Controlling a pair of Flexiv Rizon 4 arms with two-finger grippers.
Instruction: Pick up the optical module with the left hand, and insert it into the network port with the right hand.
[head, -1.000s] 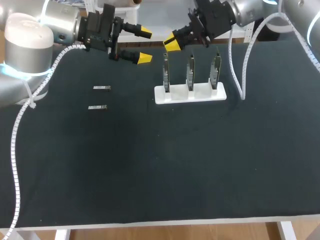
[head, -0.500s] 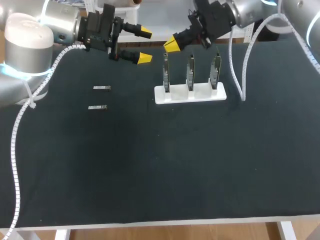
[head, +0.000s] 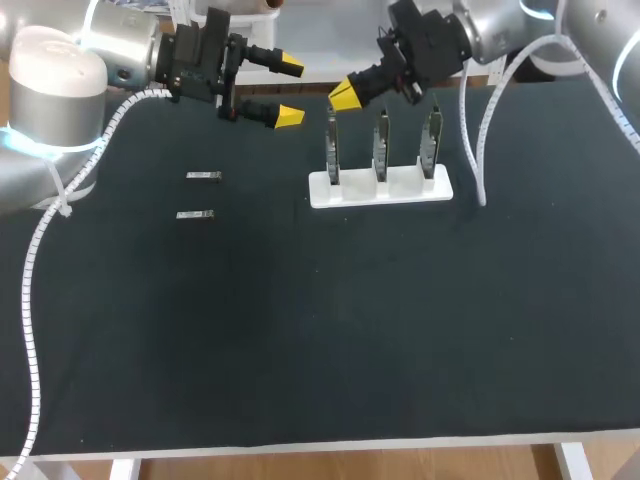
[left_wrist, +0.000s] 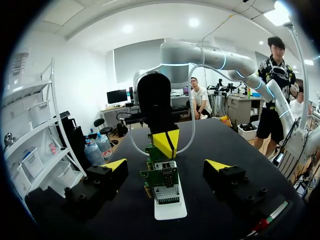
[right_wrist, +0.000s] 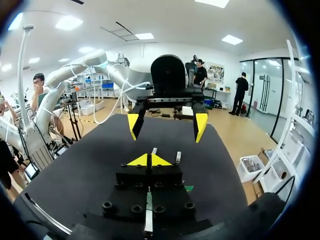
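Nothing is held yet: the left gripper (head: 289, 92) hangs with its fingers wide apart above the far left of the table (head: 320, 340), while the right gripper (head: 345, 94) is seen with its yellow tips pressed together, empty, just beside the top of the leftmost port board (head: 331, 148) in the white holder (head: 380, 189). The far optical module (head: 203, 176) and the near optical module (head: 195, 214) lie flat to the left, close together. Being thin and low, a module could be pinched poorly and slip, or its neighbour could be nudged. The leftmost board could be knocked if the right gripper is lowered carelessly, and the two grippers, already near each other, could be brought into collision at handover.
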